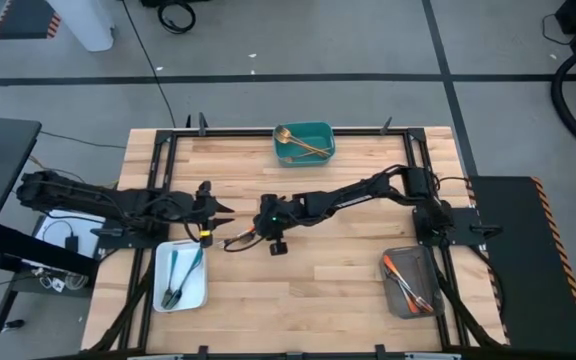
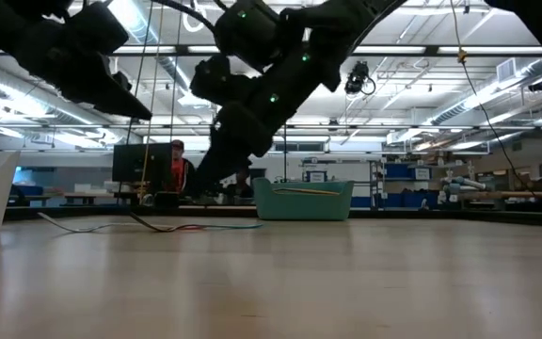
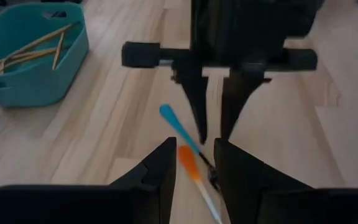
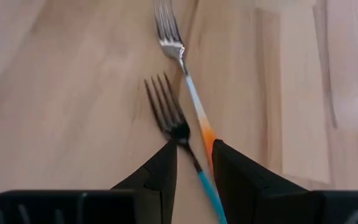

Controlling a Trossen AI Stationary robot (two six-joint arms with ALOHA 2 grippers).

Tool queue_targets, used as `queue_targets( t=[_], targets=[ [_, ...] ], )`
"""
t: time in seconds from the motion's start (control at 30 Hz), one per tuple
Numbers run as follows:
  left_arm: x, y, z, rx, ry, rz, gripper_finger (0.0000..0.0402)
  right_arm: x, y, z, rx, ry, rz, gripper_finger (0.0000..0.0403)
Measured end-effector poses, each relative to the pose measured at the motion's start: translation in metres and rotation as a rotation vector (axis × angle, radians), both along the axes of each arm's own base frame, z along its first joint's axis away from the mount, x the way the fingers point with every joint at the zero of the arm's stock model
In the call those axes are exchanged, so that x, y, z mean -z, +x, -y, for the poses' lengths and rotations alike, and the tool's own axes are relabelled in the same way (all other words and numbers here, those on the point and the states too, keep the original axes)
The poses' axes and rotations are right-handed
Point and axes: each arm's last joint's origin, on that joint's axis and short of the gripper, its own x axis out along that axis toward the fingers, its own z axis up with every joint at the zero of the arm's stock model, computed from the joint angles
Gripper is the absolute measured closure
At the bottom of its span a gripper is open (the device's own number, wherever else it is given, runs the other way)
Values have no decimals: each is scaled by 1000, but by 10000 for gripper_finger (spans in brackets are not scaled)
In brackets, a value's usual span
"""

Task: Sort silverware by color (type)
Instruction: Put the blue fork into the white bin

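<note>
Here we look down on a pale wooden plank surface (image 1: 298,290) framed by dark rails, standing on a grey floor crossed by dark lines. Two forks lie side by side near its middle: a teal-handled fork (image 4: 169,121) with a dark head and an orange-handled fork (image 4: 169,37) with a silver head, their handles touching between the two grippers. The right gripper (image 4: 191,155) reaches in from the far right side and hangs just over the forks, its jaws spread a little with both handles between them; we cannot tell whether they pinch either one. The left gripper (image 3: 194,165) faces it from the left, jaws likewise slightly apart and closed on nothing, the handles lying in front of them.

At the far edge sits a teal tray (image 1: 323,135) with gold pieces (image 1: 298,143). A white tray (image 1: 193,295) near the left front holds teal-handled pieces (image 1: 178,275), and a grey tray (image 1: 398,295) at the right front holds orange-handled pieces (image 1: 408,280).

Across the surface, the level camera shows a large workshop with ceiling strip lights, shelving and monitors, and a person in an orange top (image 2: 177,169) seated far behind.
</note>
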Motion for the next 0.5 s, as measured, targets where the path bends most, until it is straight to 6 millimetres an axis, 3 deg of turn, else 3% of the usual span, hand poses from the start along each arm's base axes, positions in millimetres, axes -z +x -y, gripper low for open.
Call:
queue_targets(
  t=[0.5],
  targets=[
    [2,1,0,-72,-141,5,285,15,0,12,-11,-34,-49,289]
  ],
)
